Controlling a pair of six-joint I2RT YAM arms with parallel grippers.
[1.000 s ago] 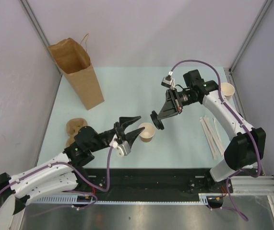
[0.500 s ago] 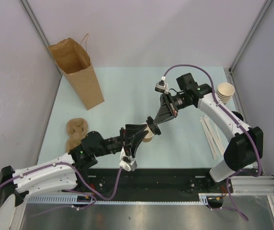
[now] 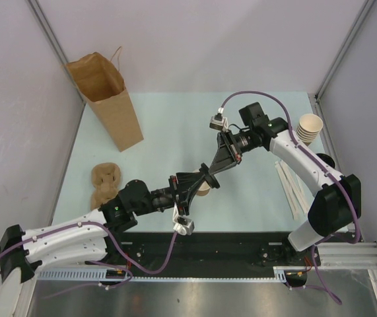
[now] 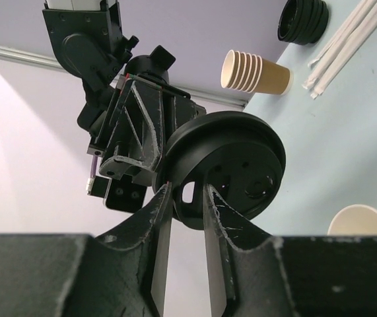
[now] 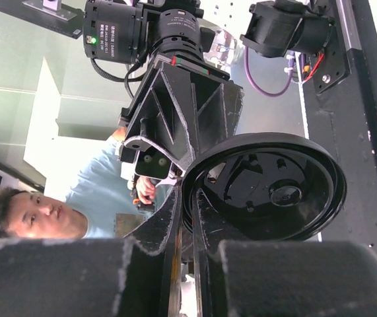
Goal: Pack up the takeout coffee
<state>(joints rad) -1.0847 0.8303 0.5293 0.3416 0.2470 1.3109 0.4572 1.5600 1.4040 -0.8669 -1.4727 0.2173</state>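
No lidded takeout coffee is in view. A single lidless tan paper cup (image 3: 205, 190) stands mid-table, mostly hidden under both grippers, and its rim (image 4: 366, 221) shows in the left wrist view. My right gripper (image 3: 210, 176) is shut on the rim of a loose black lid (image 5: 267, 191), holding it tilted on edge high above the cup. My left gripper (image 4: 187, 195) points at the lid (image 4: 231, 165). Its jaws stand a narrow gap apart, with its fingertips (image 4: 209, 198) at the lid's lower left edge. I cannot tell if they touch it.
An open brown paper bag (image 3: 105, 99) stands at the back left. A stack of lidless cups (image 3: 309, 127), a stack of black lids (image 4: 304, 20) and paper-wrapped straws (image 3: 290, 185) sit on the right. Brown cardboard pieces (image 3: 104, 181) lie at the left.
My right gripper has brought the lid left and down over the cup. My left gripper has reached right to meet it, and its jaws have narrowed.
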